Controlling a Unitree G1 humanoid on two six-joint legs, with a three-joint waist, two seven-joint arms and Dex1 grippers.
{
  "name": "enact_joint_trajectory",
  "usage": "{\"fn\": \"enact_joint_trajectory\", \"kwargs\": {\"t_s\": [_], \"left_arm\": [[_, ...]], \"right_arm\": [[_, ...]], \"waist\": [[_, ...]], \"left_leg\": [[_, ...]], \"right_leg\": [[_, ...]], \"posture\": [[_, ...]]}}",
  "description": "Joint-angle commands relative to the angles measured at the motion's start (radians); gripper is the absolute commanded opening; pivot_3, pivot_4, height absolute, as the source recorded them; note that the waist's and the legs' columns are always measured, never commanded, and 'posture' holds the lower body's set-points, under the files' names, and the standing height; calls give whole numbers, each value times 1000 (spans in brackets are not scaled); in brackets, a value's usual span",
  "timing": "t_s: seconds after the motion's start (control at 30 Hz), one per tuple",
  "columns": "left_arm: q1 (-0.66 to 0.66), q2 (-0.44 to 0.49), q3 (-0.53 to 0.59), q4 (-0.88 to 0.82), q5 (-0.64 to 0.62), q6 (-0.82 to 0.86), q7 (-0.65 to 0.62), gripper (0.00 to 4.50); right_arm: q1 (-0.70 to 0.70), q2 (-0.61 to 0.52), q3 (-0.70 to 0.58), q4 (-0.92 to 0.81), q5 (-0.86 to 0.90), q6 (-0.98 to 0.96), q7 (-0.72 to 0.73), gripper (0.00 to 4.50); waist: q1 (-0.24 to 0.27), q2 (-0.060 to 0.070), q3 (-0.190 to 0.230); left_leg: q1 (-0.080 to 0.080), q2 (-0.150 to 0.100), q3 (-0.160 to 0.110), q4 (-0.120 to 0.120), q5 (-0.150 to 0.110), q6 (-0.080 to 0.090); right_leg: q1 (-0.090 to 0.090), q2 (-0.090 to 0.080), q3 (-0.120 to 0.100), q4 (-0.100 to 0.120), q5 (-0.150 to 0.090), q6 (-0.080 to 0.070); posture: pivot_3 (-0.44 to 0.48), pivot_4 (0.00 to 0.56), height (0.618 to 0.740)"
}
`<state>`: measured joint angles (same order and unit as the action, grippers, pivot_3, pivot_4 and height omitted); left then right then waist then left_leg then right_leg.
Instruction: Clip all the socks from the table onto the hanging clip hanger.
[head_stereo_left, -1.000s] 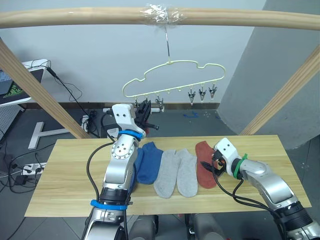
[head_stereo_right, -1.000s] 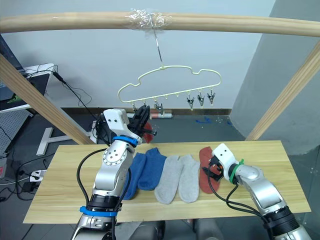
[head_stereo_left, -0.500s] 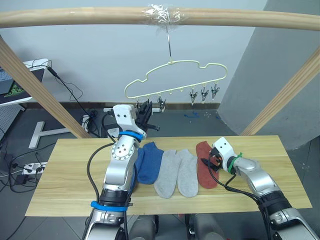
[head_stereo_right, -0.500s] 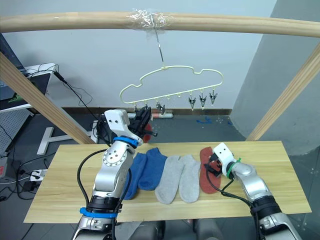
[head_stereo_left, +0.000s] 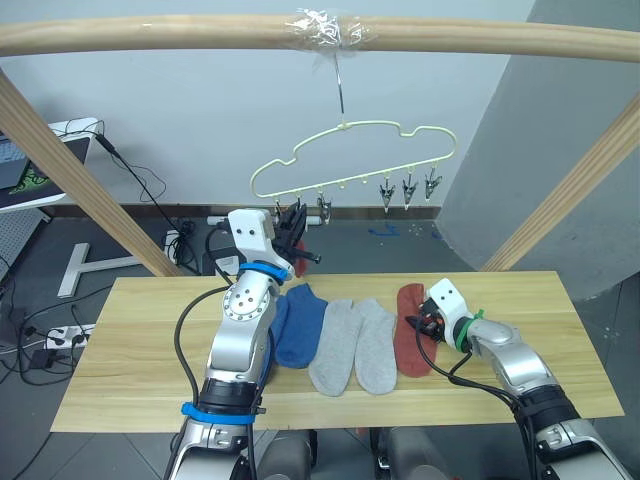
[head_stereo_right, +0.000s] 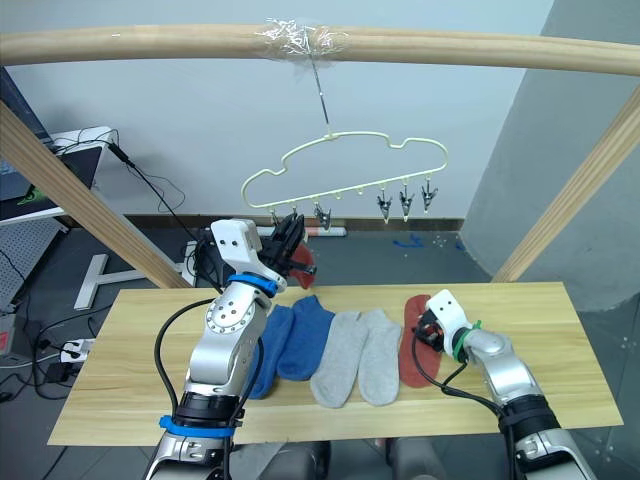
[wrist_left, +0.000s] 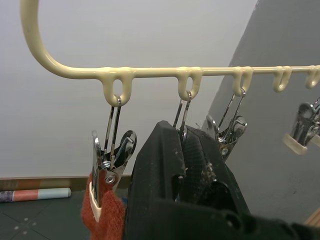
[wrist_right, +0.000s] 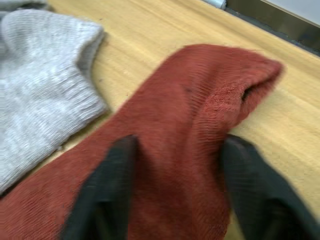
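Observation:
A pale yellow-green clip hanger (head_stereo_left: 345, 125) hangs by its hook from the wooden beam. My left gripper (wrist_left: 187, 145) is raised to its leftmost clips (wrist_left: 112, 150) with the fingers pressed together, a clip's wires running down between their tips. A rust red sock (wrist_left: 102, 215) hangs from the end clip beside it. On the table (head_stereo_left: 150, 340) lie two blue socks (head_stereo_left: 298, 322), two grey socks (head_stereo_left: 350, 345) and another rust red sock (head_stereo_left: 410, 340). My right gripper (wrist_right: 180, 195) is down on that red sock, fingers (wrist_right: 102, 200) apart with the fabric between them.
The thick wooden beam (head_stereo_left: 150, 35) crosses overhead, and slanted wooden posts (head_stereo_left: 70, 170) stand at both sides behind the table. Three bare clips (head_stereo_left: 405, 187) hang at the hanger's right end. Cables lie on the floor and a laptop stands on a white desk at the back left.
The right gripper's fingers have drawn closer together over the red sock on the table. The hanger has drifted slightly to the right. The left gripper stays at the clips.

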<state>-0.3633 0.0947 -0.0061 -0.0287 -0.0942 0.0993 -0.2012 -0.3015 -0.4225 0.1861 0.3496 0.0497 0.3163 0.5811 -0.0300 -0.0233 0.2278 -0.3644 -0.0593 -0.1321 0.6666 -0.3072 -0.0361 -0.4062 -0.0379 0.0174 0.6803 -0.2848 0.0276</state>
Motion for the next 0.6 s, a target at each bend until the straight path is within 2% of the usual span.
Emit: {"fn": "enact_joint_trajectory", "kwargs": {"t_s": [0.03,0.13,0.27,0.37,0.53,0.6], "left_arm": [[3,-1,-3,-33,-3,-6,-1,13],[6,-2,-2,-34,-4,-5,-3,13],[7,0,13,-30,-35,11,-22,13],[-4,6,57,-33,-132,84,-64,13],[-22,67,133,-7,-297,233,-168,13],[-34,79,167,-1,-352,278,-178,13]], "right_arm": [[19,-19,14,17,-42,-19,7,1042],[24,-31,22,20,-61,-51,23,32],[37,-57,28,-8,-73,-88,57,32],[45,-90,27,-81,-60,-105,119,32],[57,-126,26,-236,-2,-95,243,32],[54,-118,21,-287,17,-32,244,32]], "waist": [[0,0,0],[1,0,0],[1,0,0],[1,0,0],[-6,0,0],[-6,0,0]], "left_leg": [[0,0,0,0,0,0],[0,0,0,0,0,0],[0,0,0,0,0,0],[0,0,0,0,0,0],[1,1,0,0,0,0],[1,1,0,0,0,0]], "right_leg": [[0,0,0,0,0,0],[0,0,0,0,0,0],[0,0,0,0,0,0],[0,0,0,0,0,0],[0,1,0,1,0,0],[1,1,-1,1,0,0]], "posture": [[-26,213,740],[-26,213,740],[-26,213,740],[-30,219,740],[-30,219,740],[-31,224,740]]}}
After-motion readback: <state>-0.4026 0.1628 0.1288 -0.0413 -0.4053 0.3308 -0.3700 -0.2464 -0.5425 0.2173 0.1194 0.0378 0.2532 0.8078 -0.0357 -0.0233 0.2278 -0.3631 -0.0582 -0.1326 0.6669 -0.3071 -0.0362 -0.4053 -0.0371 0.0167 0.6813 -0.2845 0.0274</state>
